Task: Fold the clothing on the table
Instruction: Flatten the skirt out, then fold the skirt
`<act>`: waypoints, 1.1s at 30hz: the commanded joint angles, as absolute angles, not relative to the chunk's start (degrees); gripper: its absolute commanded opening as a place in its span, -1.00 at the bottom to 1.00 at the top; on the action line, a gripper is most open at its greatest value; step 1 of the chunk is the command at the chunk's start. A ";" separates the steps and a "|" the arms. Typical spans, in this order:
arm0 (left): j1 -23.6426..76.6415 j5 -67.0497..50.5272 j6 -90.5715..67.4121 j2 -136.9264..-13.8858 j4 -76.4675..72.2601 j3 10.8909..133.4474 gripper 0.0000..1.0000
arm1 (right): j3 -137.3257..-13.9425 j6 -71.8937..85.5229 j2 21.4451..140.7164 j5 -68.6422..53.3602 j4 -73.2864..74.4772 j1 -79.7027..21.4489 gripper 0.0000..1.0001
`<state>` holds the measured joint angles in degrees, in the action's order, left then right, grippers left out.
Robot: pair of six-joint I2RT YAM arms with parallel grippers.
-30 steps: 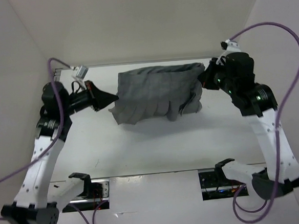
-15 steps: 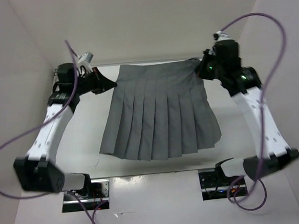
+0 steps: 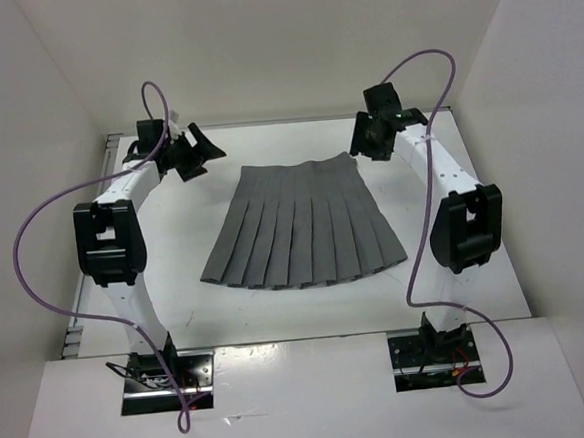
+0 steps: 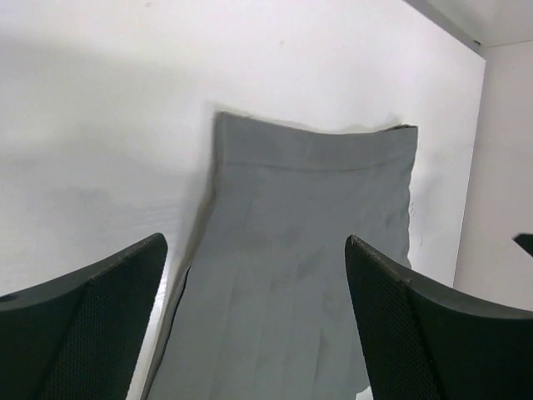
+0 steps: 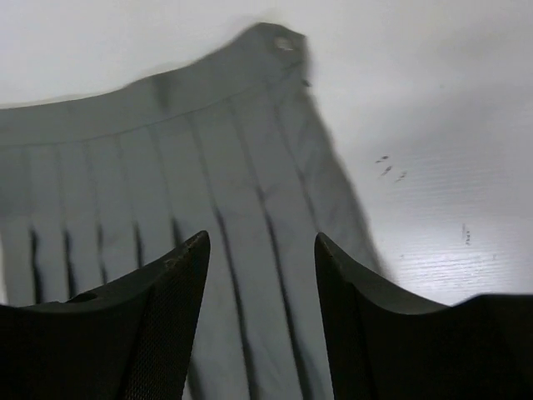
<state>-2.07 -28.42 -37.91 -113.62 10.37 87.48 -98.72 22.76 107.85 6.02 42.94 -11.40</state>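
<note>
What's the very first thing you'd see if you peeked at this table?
A grey pleated skirt lies spread flat in the middle of the white table, waistband at the far side. The left gripper and the right gripper are open near its two far corners, holding nothing.

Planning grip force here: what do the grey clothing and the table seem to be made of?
The clothing: soft matte fabric, probably woven; its pleats hold crisp creases. The table: smooth white board, perhaps laminate or paint; even surface with faint scuffs.
</note>
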 commanded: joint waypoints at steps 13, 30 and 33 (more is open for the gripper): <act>1.23 -28.13 -24.53 -131.12 12.12 107.13 0.69 | -102.65 24.35 108.02 3.77 45.17 -21.97 0.16; 2.98 -38.49 -28.38 -142.99 14.34 112.07 0.06 | -107.22 23.29 110.74 4.83 47.55 -16.00 0.16; 4.21 -39.89 -29.09 -144.75 14.33 113.20 -0.05 | -107.23 23.29 111.88 3.61 47.03 -14.34 0.16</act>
<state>2.24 -37.34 -28.77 -141.36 13.78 111.85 -104.20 24.12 110.61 4.14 46.83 -15.59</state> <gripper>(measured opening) 0.481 0.581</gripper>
